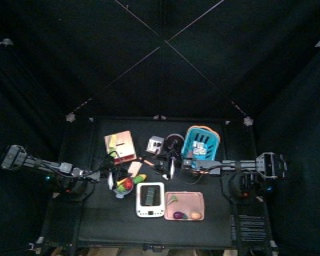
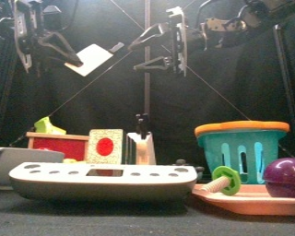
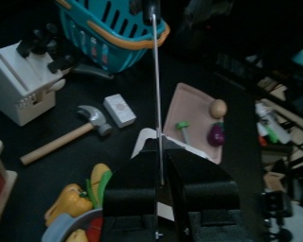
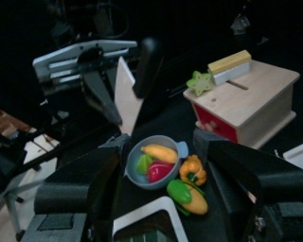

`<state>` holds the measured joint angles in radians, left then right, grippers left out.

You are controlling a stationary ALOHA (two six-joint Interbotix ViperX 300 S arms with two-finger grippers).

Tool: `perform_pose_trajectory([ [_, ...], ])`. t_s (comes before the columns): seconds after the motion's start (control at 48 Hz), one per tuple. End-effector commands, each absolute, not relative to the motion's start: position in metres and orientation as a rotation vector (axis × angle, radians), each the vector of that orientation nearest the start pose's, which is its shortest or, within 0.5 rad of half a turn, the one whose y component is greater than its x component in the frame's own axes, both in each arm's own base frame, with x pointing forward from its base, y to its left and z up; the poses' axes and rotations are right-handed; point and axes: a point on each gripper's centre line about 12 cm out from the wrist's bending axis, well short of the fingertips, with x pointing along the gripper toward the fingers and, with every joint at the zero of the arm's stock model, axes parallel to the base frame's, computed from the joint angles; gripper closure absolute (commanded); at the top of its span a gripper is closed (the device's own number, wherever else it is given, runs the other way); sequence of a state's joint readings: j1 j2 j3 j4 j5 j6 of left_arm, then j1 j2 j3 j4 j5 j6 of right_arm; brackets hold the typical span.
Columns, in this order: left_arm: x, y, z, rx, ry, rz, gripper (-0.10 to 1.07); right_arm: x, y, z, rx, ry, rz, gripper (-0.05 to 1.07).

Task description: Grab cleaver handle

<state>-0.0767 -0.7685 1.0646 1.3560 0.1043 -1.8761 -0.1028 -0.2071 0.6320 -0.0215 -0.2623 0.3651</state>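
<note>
The cleaver (image 2: 96, 59) hangs high above the table, its pale blade tilted. My left gripper (image 2: 64, 48) is shut on its blade end. In the left wrist view the cleaver (image 3: 155, 85) shows edge-on as a thin line running out from between the jaws of that gripper (image 3: 158, 172). The dark handle (image 4: 148, 64) points toward my right gripper (image 4: 167, 156), which stands open a short way off with nothing between its fingers. In the front view the right gripper (image 2: 175, 48) hangs just right of the cleaver.
On the table below stand a teal basket with an orange rim (image 2: 242, 147), a pink plate (image 2: 254, 201) with a purple toy vegetable, a red wooden box (image 2: 62, 147), a white device (image 2: 100, 182), a toy hammer (image 3: 79, 130) and a bowl of fruit (image 4: 161, 161).
</note>
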Motion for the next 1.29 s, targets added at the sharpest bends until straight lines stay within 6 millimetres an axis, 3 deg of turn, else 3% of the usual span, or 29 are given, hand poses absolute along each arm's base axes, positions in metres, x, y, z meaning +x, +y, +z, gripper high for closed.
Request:
perform_pose_trajectory([
  [0.0,0.234,-0.011,0.267,-0.544,0.285,0.019,0.56,0.376,-0.036,0.309,0.318,0.112,-0.104,0.13],
  [0.312,0.239,-0.017,0.276,-0.897,0.220,-0.202,0.56,0.383,-0.038,0.314,0.152,0.247,-0.108,0.13],
  [0.646,0.256,-0.013,0.253,-1.314,0.218,-0.190,0.56,0.388,-0.046,0.330,-0.082,0.368,-0.155,0.12],
  [0.896,0.258,-0.012,0.261,-1.436,0.145,-0.243,0.56,0.395,-0.040,0.324,-0.310,0.429,-0.146,0.12],
  [1.271,0.256,-0.002,0.257,-1.580,0.076,-0.180,0.56,0.417,-0.031,0.339,-0.602,0.484,-0.198,0.12],
])
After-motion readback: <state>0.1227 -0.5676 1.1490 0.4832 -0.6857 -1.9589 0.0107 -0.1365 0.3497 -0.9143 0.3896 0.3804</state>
